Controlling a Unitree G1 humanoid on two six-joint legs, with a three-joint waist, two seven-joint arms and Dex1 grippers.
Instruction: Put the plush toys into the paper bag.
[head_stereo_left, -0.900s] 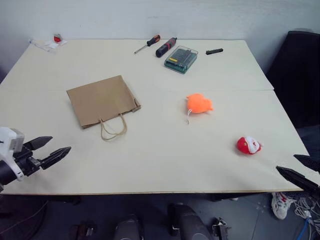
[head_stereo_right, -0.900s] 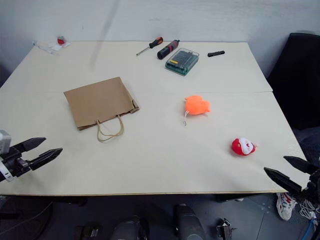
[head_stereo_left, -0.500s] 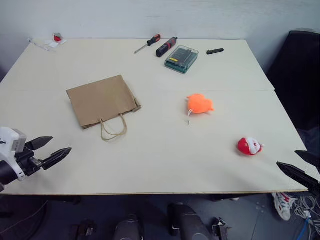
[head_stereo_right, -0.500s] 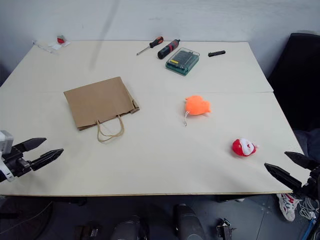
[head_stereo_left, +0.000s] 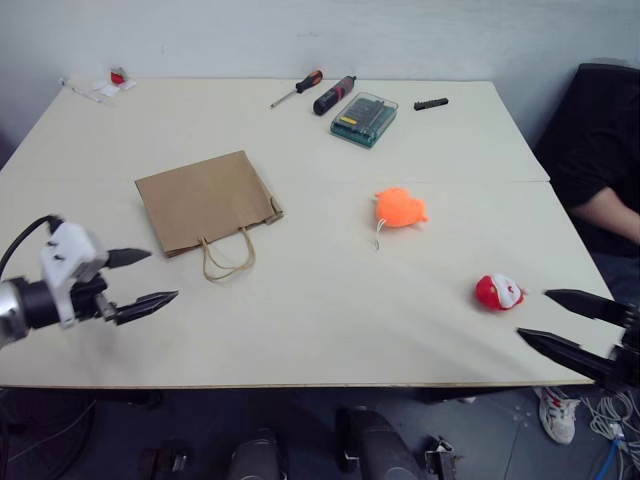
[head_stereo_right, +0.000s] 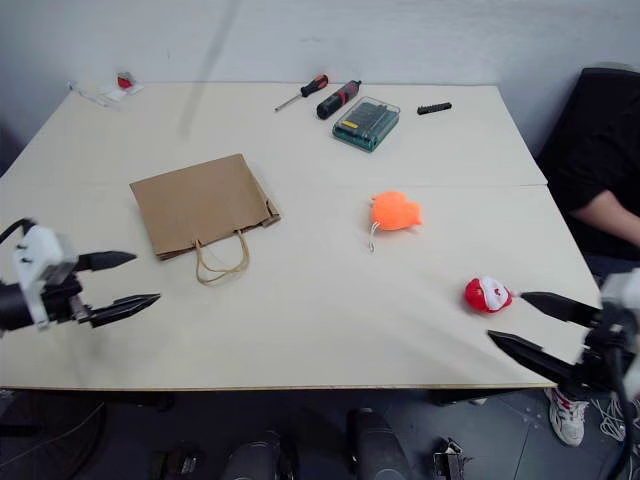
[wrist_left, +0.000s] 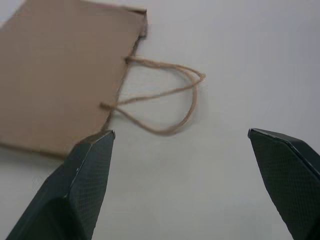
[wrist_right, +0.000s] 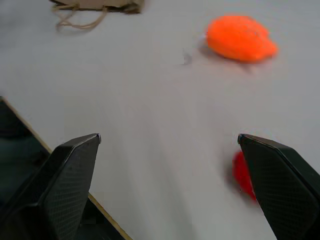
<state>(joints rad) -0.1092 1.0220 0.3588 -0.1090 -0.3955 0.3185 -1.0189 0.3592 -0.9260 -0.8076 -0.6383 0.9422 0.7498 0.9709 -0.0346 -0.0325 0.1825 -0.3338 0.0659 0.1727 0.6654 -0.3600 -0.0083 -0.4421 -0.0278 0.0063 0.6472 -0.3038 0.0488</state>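
Both tools moved inward over table (head_stereo_left: 300, 330), left tool (head_stereo_left: 140, 277) and right tool (head_stereo_left: 560, 322) released, one paper bag (head_stereo_left: 200, 200), two plush toys (head_stereo_left: 400, 207) apart

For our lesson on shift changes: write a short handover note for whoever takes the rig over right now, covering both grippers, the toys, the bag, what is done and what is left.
Left gripper: jaws open, empty, above the table near the paper bag's handles.
Right gripper: jaws open, empty, at the table's near right edge beside the red and white plush toy.
Orange plush toy: lying mid-table, untouched.
Paper bag: flat on its side on the table, handles toward the robot.
Done: nothing bagged.
Left: open the bag, then put both toys in.
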